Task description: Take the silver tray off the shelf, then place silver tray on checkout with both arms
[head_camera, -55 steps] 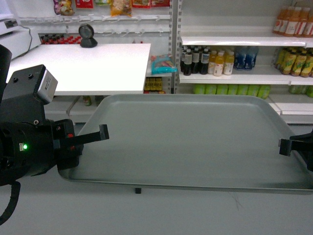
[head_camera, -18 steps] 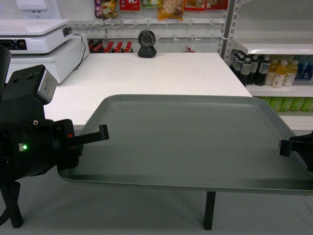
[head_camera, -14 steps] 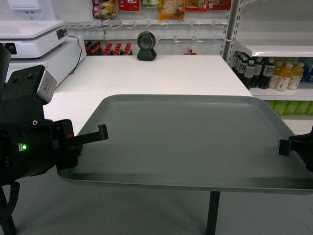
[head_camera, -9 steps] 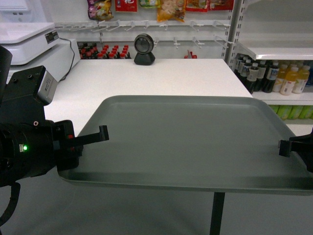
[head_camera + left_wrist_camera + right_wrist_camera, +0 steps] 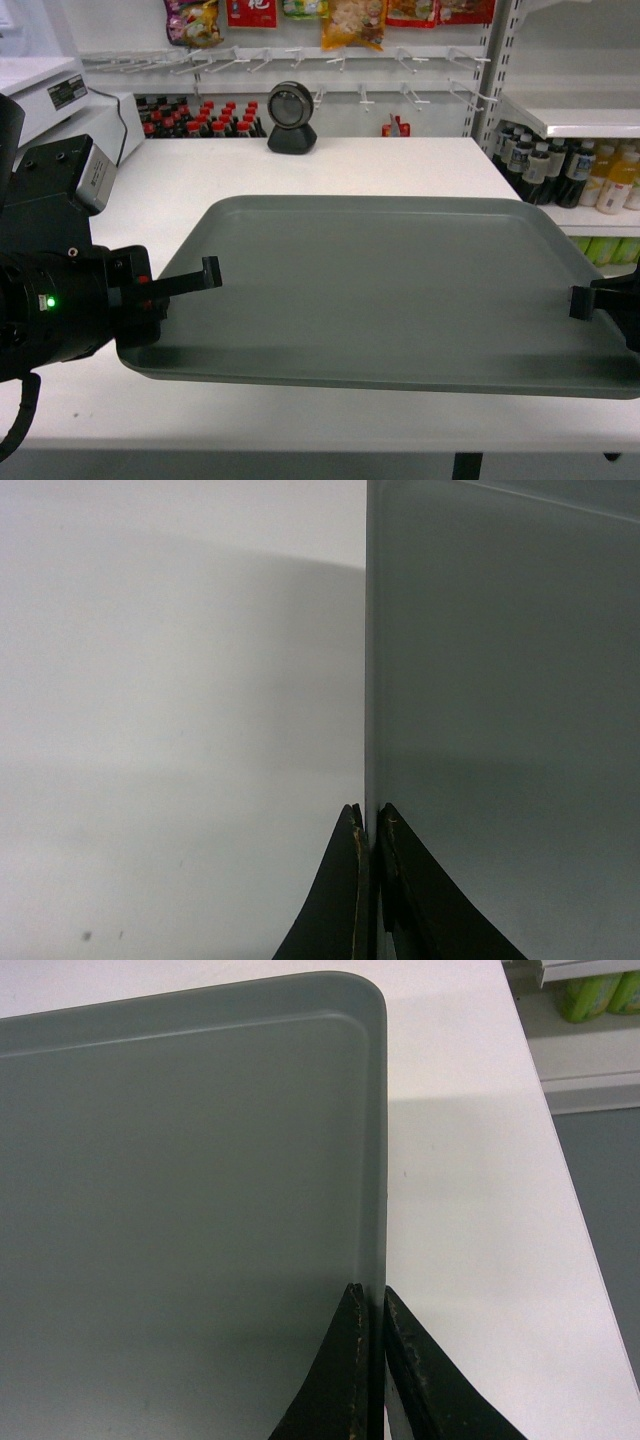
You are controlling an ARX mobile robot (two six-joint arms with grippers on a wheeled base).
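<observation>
The checkout worktop [image 5: 400, 165] is the largest thing: one broad, flat, matte white slab with a squared edge, reaching across most of the head view. Above it hangs the one silver tray [image 5: 380, 280], a large flat rectangle in matte grey-green with rounded corners and a low raised rim, its surface smooth and unmarked. It is held level over the worktop, and its shadow falls on the white surface in the left wrist view. Two bulky black arms carry it by its short ends. The left hand [image 5: 368, 825] is clenched on the tray's left rim, two thin black fingers pressed together with the edge between them; a small green light glows on that arm. The right hand [image 5: 371, 1305] pinches the right rim in the same manner. At the back of the worktop stands one small black round-headed device on a foot [image 5: 291, 118]. To the right, glossy white shelf boards [image 5: 575, 120] carry bottles.
</observation>
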